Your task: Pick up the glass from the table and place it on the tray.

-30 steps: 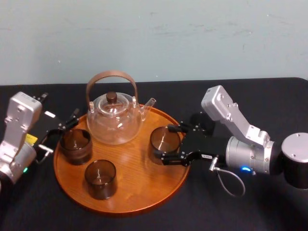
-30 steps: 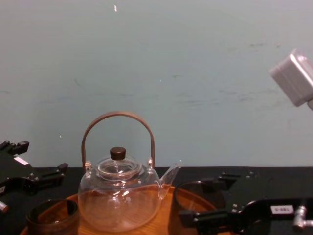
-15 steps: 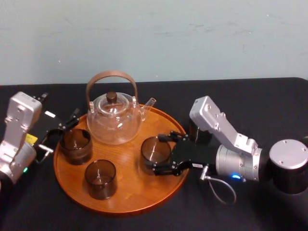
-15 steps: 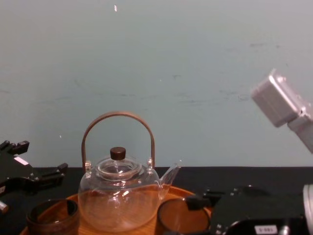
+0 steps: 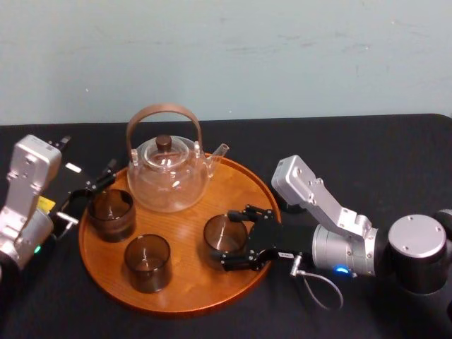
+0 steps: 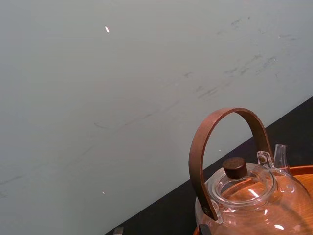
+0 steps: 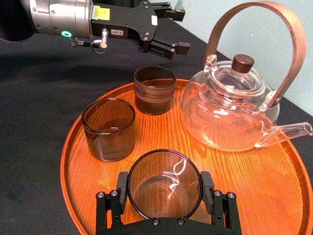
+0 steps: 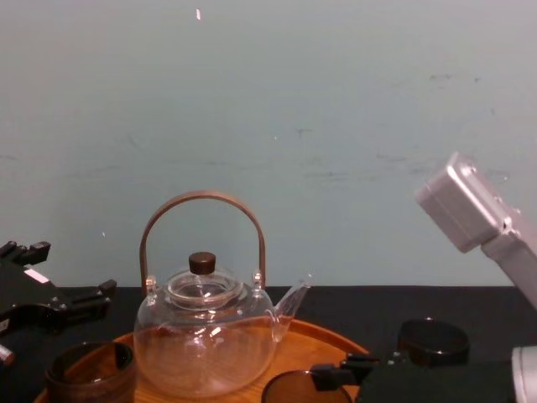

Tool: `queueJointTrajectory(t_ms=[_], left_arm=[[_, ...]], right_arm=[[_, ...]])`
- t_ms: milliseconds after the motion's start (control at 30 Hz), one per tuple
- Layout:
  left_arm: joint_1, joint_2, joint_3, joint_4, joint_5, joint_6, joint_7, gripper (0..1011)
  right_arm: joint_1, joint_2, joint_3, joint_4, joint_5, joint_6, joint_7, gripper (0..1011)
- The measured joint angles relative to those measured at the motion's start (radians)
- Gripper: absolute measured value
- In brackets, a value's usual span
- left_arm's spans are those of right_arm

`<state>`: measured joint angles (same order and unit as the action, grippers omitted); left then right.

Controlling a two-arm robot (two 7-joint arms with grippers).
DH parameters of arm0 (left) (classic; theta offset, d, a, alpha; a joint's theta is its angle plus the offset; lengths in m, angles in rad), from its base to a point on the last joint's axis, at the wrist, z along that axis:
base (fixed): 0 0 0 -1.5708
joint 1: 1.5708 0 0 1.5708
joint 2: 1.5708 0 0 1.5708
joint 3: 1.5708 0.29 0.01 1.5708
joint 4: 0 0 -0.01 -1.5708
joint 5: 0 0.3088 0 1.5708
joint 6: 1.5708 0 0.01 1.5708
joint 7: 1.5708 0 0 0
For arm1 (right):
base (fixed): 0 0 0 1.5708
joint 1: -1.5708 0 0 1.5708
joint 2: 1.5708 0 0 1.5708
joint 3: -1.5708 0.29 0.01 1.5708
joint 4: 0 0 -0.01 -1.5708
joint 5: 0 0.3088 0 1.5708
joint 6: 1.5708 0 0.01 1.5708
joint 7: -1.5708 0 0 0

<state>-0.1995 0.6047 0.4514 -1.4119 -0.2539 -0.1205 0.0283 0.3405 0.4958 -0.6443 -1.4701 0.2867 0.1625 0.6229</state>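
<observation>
At the bottom of the chest frame the glass (image 8: 295, 391) is cut to a dark rim, the tray (image 8: 331, 336) to its far arc. The right wrist view's edge crops the right end effector (image 7: 164, 182); the glass's base perhaps rests on the wood, unclear. The left wrist view crops the teapot (image 6: 244, 196).

Just ahead of the right gripper (image 5: 230, 239), a strip of bare tray (image 5: 185, 233) is left free. Beyond it, the way is blocked by a near glass (image 5: 147, 263) and a far glass (image 5: 111, 214). The teapot (image 5: 167, 174) stands ahead, toward the wall. The left gripper (image 5: 90, 194), fingers apart, is placed just past the far glass. Open black table (image 5: 395, 162) lies behind.
</observation>
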Motion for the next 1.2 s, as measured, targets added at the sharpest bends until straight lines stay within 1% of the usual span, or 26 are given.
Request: queueJointTrajectory(t_ms=[600, 967, 1200], left_arm=[[0.0, 0.0, 0.0, 0.0, 0.0, 0.0, 0.0, 1001], [0.0, 0.0, 0.0, 0.0, 0.0, 0.0, 0.0, 1001], [0.0, 0.0, 0.0, 0.0, 0.0, 0.0, 0.0, 1001]], right_arm=[[0.006, -0.019, -0.005, 0.042, -0.014, -0.008, -0.007, 903], [0.002, -0.021, -0.004, 0.042, -0.03, -0.011, -0.017, 903], [0.001, -0.021, -0.004, 0.042, -0.03, -0.011, -0.016, 903]])
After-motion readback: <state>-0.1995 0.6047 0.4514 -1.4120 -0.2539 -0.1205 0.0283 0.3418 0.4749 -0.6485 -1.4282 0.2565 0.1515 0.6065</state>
